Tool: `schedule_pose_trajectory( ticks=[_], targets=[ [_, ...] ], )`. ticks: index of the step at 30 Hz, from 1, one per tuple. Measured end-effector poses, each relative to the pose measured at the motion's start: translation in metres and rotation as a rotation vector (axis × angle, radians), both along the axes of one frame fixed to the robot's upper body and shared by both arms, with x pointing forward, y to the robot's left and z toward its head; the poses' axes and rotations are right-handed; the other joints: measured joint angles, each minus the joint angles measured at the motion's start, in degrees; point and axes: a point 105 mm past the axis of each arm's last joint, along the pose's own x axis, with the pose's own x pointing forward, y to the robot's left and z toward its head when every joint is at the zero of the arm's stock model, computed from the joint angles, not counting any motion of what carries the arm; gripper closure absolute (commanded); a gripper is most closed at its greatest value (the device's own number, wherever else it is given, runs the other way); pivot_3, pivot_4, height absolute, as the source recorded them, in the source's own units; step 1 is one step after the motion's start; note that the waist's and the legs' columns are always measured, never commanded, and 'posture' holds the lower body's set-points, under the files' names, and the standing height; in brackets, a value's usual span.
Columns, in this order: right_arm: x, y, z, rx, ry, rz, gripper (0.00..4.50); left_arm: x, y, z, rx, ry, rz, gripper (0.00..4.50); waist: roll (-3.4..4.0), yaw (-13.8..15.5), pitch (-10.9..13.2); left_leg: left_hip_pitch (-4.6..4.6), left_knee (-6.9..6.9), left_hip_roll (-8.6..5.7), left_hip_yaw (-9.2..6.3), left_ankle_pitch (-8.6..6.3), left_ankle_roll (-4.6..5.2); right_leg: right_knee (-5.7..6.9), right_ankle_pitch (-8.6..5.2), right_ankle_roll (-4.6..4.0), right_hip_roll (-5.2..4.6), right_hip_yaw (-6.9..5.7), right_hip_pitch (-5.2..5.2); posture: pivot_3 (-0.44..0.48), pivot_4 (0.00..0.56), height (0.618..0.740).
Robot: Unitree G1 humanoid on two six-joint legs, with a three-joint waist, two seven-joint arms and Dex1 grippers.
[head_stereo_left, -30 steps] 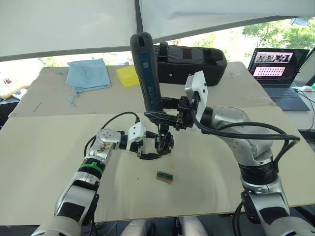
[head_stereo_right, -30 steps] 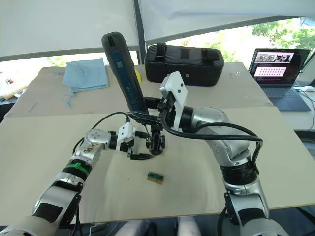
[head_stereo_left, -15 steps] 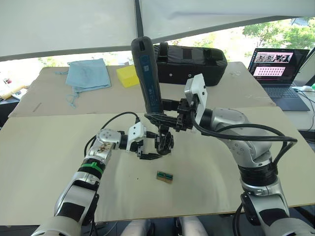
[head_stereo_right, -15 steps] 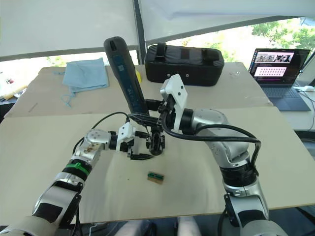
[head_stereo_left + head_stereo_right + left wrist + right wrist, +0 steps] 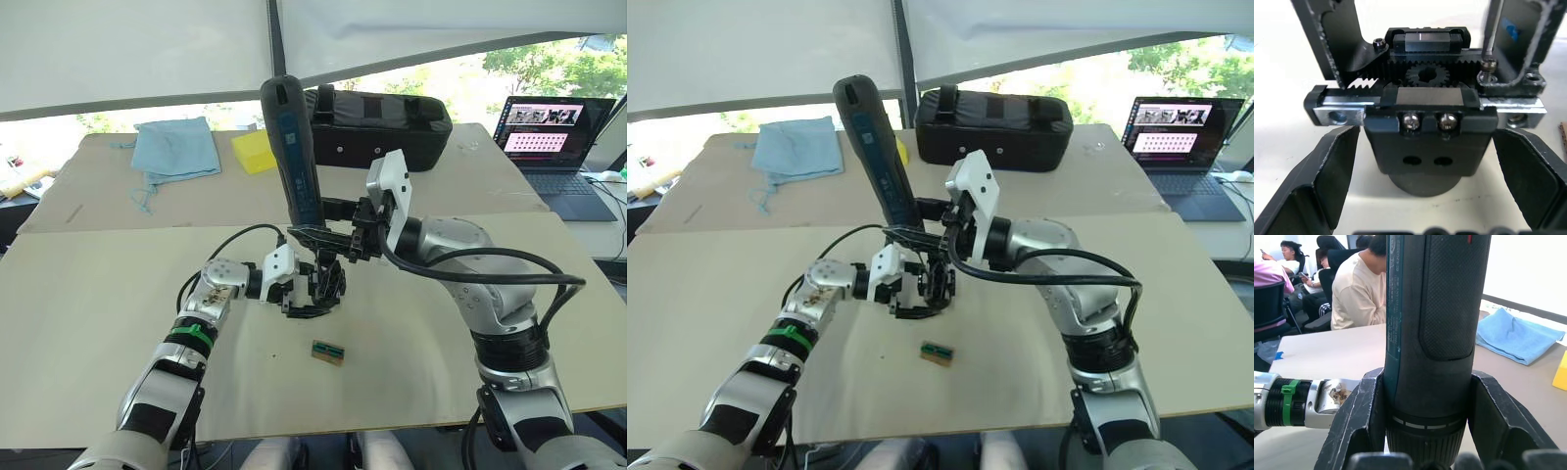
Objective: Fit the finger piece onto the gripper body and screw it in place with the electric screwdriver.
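Left gripper (image 5: 312, 299) advanced since earlier frame; now spread wide, flanking gripper body (image 5: 1422, 129) on table (image 5: 98, 294), not clamping. Right gripper (image 5: 1425, 431) clamped on upright electric screwdriver (image 5: 292, 147), bit on screw (image 5: 1488, 65).

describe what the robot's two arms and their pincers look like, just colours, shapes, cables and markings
Both arms are silver-grey metal segments with black joints and loose black cables looping alongside. The left arm carries a green band near its wrist. Each wrist ends in a white block. The left pincer and right pincer each have two black, claw-shaped fingers.
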Motion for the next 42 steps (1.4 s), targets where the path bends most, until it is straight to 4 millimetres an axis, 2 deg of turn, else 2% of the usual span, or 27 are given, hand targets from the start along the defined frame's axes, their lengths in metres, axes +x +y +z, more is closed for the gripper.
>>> schedule_pose_trajectory(
  ticks=[2,4,8,15,25,34,42],
  targets=[
    [0.001,-0.001,-0.006,-0.009,0.018,-0.004,2.58,0.000,0.000,-0.002,0.000,0.007,0.004,0.00,0.00,0.0,0.0,0.00,0.00,0.00,0.00,0.00,0.00,0.00,0.00,0.00,0.00,0.00,0.00,0.000,0.150,0.740],
    [0.003,-0.002,-0.011,-0.016,0.031,-0.010,2.58,0.001,-0.001,-0.003,-0.004,0.010,0.011,0.50,0.00,0.0,0.0,0.00,0.00,0.00,0.00,0.00,0.00,0.00,0.00,0.00,0.00,0.00,-0.01,0.000,0.150,0.740],
    [0.002,-0.003,-0.013,-0.017,0.038,-0.006,2.58,0.002,-0.002,-0.008,-0.011,0.025,0.024,2.20,0.00,0.0,0.0,0.00,0.00,0.00,0.00,0.00,0.00,0.00,0.00,0.00,0.00,0.01,-0.01,0.000,0.150,0.740],
    [0.001,-0.004,-0.012,-0.014,0.003,0.000,2.58,0.003,-0.003,-0.008,-0.004,0.016,0.018,2.19,0.00,0.0,0.0,0.01,0.04,0.00,0.00,0.00,-0.01,0.00,0.00,0.01,0.00,0.00,0.02,0.000,0.150,0.740],
    [-0.007,-0.010,0.029,0.053,-0.061,0.028,2.58,0.004,-0.003,-0.008,0.001,0.019,0.012,2.19,0.00,0.1,0.0,0.01,0.05,0.01,-0.01,0.00,-0.01,0.00,0.01,0.00,-0.01,0.04,0.03,0.000,0.150,0.740],
    [-0.007,-0.008,0.019,0.083,0.019,0.007,2.58,0.004,-0.003,-0.007,0.003,0.015,0.005,2.19,0.00,0.0,0.0,0.00,0.05,0.01,0.00,0.00,0.00,0.01,0.02,-0.01,-0.01,0.08,0.03,0.000,0.150,0.740],
    [-0.007,-0.004,0.012,0.077,0.017,0.008,2.58,0.004,-0.003,-0.007,0.003,0.015,0.004,2.19,0.00,0.0,0.0,0.00,0.05,0.01,0.00,0.00,0.00,0.01,0.03,0.00,-0.01,0.05,0.03,0.000,0.150,0.740]
  ],
)
